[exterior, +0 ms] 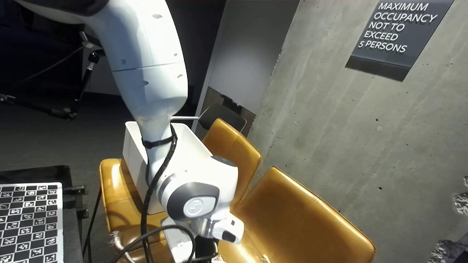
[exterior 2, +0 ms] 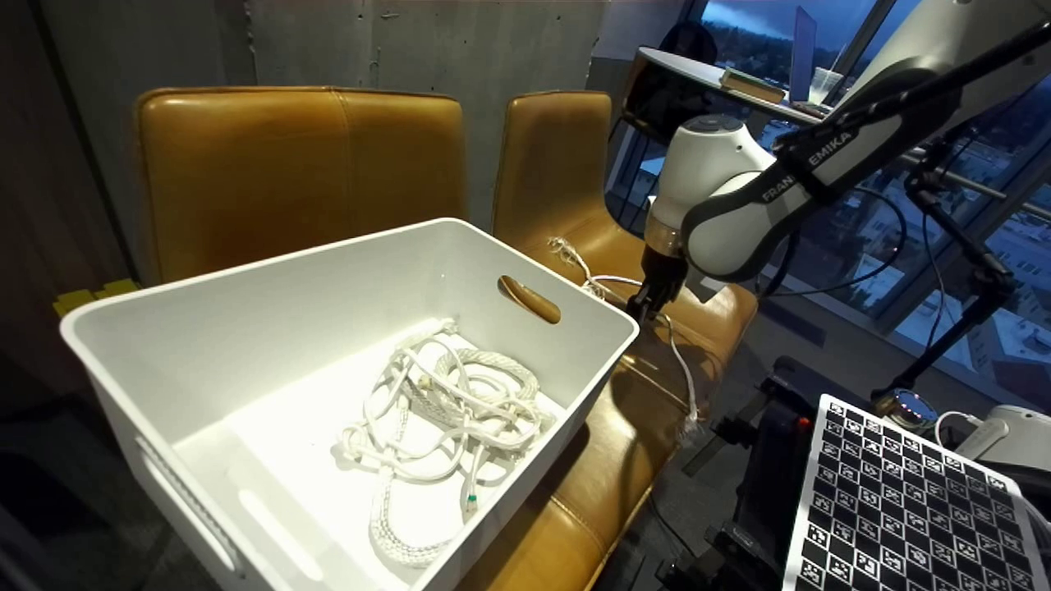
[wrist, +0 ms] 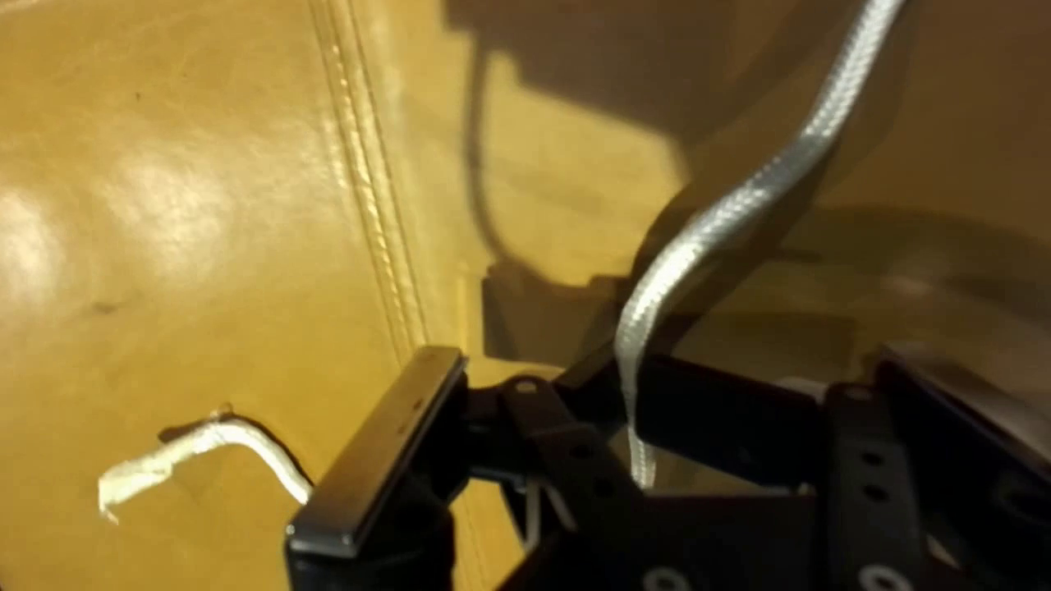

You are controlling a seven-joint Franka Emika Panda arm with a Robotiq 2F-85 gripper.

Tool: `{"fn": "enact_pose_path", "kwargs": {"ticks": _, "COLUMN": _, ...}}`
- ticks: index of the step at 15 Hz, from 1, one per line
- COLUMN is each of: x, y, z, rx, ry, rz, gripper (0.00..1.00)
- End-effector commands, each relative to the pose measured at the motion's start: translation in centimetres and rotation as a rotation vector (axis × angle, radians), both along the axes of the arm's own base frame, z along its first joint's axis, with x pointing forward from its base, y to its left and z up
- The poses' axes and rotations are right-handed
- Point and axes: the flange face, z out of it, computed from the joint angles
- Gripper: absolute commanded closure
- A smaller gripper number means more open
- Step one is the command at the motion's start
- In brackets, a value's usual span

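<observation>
White braided rope (wrist: 768,180), black jointed gripper (exterior 2: 640,313), plain white rectangular plastic bin (exterior 2: 271,328). Caramel-brown leather chair seat (wrist: 230,320), tan stitching (wrist: 364,168). Flat board (exterior 2: 911,509): black-and-white checkerboard pattern.

Tan chairs (exterior 2: 595,480), bearing bin (exterior 2: 271,308), rope (wrist: 739,205) (frayed)

We see two tan leather chairs (exterior 2: 304,176); one white rectangular bin (exterior 2: 287,320); one black-and-white checkered board (exterior 2: 911,501); white braided cords (wrist: 698,238), number unclear.

The wrist view crops the rope (wrist: 737,205), partly hidden by the end effector (wrist: 632,390). In an exterior view the bin (exterior 2: 320,328) has its near corner cropped; both exterior views crop the board (exterior 2: 911,509).
</observation>
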Motion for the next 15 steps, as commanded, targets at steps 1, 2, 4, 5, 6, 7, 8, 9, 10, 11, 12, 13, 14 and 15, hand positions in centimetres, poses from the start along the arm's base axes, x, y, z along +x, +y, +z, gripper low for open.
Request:
{"fn": "enact_pose_path", "kwargs": {"ticks": 1, "x": 0.1, "y": 6.0, "z": 6.4, "rx": 0.042, "ry": -0.035, "rz": 0.042, "gripper": 1.0}}
{"fn": "enact_pose_path", "kwargs": {"ticks": 2, "x": 0.4, "y": 7.8, "z": 8.0, "rx": 0.05, "ry": -0.052, "rz": 0.062, "gripper": 1.0}}
{"fn": "enact_pose_path", "kwargs": {"ticks": 4, "x": 0.8, "y": 11.4, "z": 11.7, "rx": 0.067, "ry": -0.087, "rz": 0.1, "gripper": 1.0}}
{"fn": "enact_pose_path", "kwargs": {"ticks": 5, "x": 0.9, "y": 13.2, "z": 13.5, "rx": 0.074, "ry": -0.105, "rz": 0.119, "gripper": 1.0}}
{"fn": "enact_pose_path", "kwargs": {"ticks": 6, "x": 0.9, "y": 14.9, "z": 15.6, "rx": 0.081, "ry": -0.124, "rz": 0.135, "gripper": 1.0}}
{"fn": "enact_pose_path", "kwargs": {"ticks": 7, "x": 0.9, "y": 16.4, "z": 17.4, "rx": 0.086, "ry": -0.138, "rz": 0.15, "gripper": 1.0}}
{"fn": "enact_pose_path", "kwargs": {"ticks": 8, "x": 1.0, "y": 17.6, "z": 18.9, "rx": 0.092, "ry": -0.15, "rz": 0.162, "gripper": 1.0}}
{"fn": "enact_pose_path", "kwargs": {"ticks": 9, "x": 1.0, "y": 18.8, "z": 20.3, "rx": 0.097, "ry": -0.16, "rz": 0.173, "gripper": 1.0}}
{"fn": "enact_pose_path", "kwargs": {"ticks": 10, "x": 1.0, "y": 19.9, "z": 21.6, "rx": 0.102, "ry": -0.173, "rz": 0.185, "gripper": 1.0}}
{"fn": "enact_pose_path", "kwargs": {"ticks": 11, "x": 1.1, "y": 20.9, "z": 23.0, "rx": 0.108, "ry": -0.185, "rz": 0.196, "gripper": 1.0}}
{"fn": "enact_pose_path", "kwargs": {"ticks": 12, "x": 1.1, "y": 21.9, "z": 24.3, "rx": 0.114, "ry": -0.198, "rz": 0.204, "gripper": 1.0}}
{"fn": "enact_pose_path", "kwargs": {"ticks": 13, "x": 1.3, "y": 23.1, "z": 26.0, "rx": 0.123, "ry": -0.215, "rz": 0.214, "gripper": 1.0}}
{"fn": "enact_pose_path", "kwargs": {"ticks": 14, "x": 1.3, "y": 24.2, "z": 27.5, "rx": 0.129, "ry": -0.229, "rz": 0.223, "gripper": 1.0}}
{"fn": "enact_pose_path", "kwargs": {"ticks": 15, "x": 1.3, "y": 25.4, "z": 29.1, "rx": 0.136, "ry": -0.246, "rz": 0.233, "gripper": 1.0}}
